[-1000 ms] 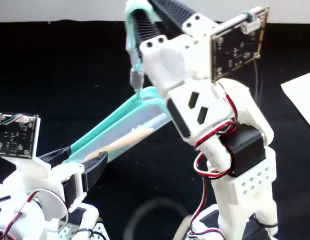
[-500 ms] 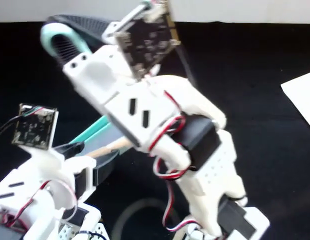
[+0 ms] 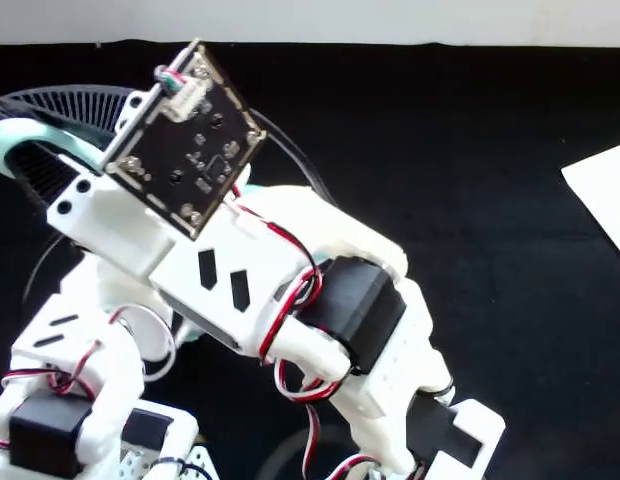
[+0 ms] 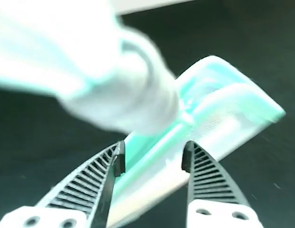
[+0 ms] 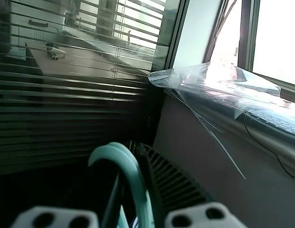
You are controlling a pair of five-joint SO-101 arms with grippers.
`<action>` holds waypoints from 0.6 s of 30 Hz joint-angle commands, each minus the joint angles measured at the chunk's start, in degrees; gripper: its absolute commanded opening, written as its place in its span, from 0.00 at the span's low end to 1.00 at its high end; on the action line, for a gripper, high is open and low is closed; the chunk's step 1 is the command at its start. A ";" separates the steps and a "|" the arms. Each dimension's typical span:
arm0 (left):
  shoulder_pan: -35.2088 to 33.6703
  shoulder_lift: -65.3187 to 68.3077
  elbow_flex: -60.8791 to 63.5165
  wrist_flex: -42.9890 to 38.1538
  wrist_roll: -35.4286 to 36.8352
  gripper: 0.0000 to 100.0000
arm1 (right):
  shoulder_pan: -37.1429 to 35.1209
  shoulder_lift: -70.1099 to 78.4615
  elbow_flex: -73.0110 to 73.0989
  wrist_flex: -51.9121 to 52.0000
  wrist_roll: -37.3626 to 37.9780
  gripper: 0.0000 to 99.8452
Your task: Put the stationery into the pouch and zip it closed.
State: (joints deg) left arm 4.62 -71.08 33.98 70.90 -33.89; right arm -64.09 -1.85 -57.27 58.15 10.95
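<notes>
Left pincer [image 4: 153,159] first: its two black ribbed fingers [image 4: 102,183] stand apart with the near end of the teal pouch [image 4: 219,109] clamped between them, one finger against each long edge. From there the pouch runs away from me over the black table [image 3: 470,150] to a rounded far end; whether any stationery lies inside I cannot tell. Close to my lens hangs a blurred pale teal shape [image 4: 90,71] that I cannot make out. My right pincer [image 5: 133,175] is raised and pinches a teal loop [image 5: 112,153], which arches up just beside one ribbed finger. Beyond it I see slatted blinds [image 5: 66,61] and, farther off, a clear plastic sheet [image 5: 214,78] lying on a window sill. From the high view my right arm [image 3: 290,290] leans across toward the table's left side, above my left arm [image 3: 60,370], with the loop at the far left edge. A white sheet of paper [image 3: 602,190] lies at the table's right edge, well apart from both arms.
</notes>
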 commanded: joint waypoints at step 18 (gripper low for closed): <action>-1.63 -0.04 13.85 -5.98 -10.64 0.02 | 6.02 -0.04 -7.69 0.04 0.44 0.01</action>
State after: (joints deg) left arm 2.77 -71.16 47.60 64.40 -43.82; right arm -59.96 -1.41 -61.93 58.51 11.12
